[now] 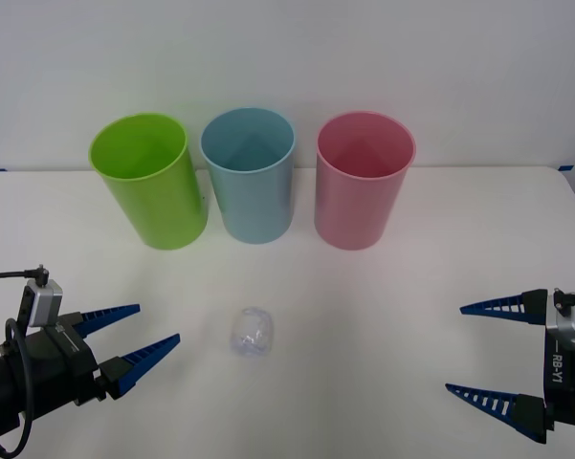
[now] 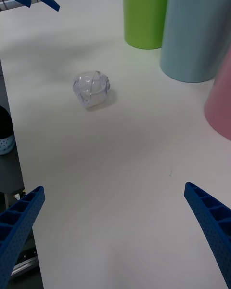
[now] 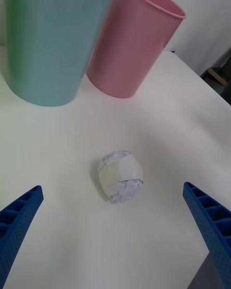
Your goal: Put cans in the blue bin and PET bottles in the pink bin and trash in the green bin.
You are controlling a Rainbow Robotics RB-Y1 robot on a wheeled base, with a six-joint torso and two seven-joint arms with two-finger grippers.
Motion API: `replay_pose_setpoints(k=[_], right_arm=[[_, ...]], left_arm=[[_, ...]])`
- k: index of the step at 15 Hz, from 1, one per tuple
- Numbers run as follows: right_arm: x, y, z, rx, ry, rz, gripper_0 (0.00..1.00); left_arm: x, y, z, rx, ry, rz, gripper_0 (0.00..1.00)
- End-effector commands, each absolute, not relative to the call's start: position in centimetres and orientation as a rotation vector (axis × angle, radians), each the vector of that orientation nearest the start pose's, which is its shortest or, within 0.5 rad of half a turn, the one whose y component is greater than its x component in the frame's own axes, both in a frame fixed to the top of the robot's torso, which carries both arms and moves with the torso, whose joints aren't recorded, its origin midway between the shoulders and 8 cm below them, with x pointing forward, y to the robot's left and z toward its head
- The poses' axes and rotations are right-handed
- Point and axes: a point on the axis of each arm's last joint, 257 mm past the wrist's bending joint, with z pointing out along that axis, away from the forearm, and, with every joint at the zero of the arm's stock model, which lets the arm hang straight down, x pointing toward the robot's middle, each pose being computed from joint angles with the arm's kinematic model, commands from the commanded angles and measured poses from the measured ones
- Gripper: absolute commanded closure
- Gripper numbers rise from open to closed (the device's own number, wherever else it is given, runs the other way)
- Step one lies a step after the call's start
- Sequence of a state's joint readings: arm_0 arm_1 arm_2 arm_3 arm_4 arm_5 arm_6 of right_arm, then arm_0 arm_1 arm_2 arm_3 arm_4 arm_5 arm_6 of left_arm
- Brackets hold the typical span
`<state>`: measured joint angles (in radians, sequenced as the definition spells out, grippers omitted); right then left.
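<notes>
The left gripper (image 1: 139, 342) is raised well above the near left part of the table (image 1: 383, 306), its two blue fingers spread wide and holding nothing. It points at the trash (image 1: 252, 332), a small ball of clear, whitish plastic that lies on the table near the fingertips but not touching them. The right gripper (image 1: 488, 349) is on the near right side, well away from the trash, and its fingers are spread wide too, with nothing between them. Farther back, three tall bins stand upright in a row by the wall. The green bin (image 1: 153, 182) is on the left, the blue bin (image 1: 252, 175) is in the middle, and the pink bin (image 1: 362, 180) is on the right.
</notes>
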<state>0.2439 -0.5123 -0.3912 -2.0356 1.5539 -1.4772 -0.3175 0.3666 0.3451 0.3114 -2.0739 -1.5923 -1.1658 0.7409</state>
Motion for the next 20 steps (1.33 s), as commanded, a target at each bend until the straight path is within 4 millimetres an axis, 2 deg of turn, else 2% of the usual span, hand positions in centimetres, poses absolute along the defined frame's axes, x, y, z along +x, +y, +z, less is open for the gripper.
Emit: replay_pose_setpoints(k=[1,20], right_arm=[[31.14,-22.51,-21.14,-1.235,1.732,0.551,0.0],[31.14,-22.51,-21.14,-1.235,1.732,0.551,0.0]], left_arm=[[34.05,20.63,-21.78,0.498,1.905,-0.77,0.0],[34.05,20.63,-21.78,0.498,1.905,-0.77,0.0]])
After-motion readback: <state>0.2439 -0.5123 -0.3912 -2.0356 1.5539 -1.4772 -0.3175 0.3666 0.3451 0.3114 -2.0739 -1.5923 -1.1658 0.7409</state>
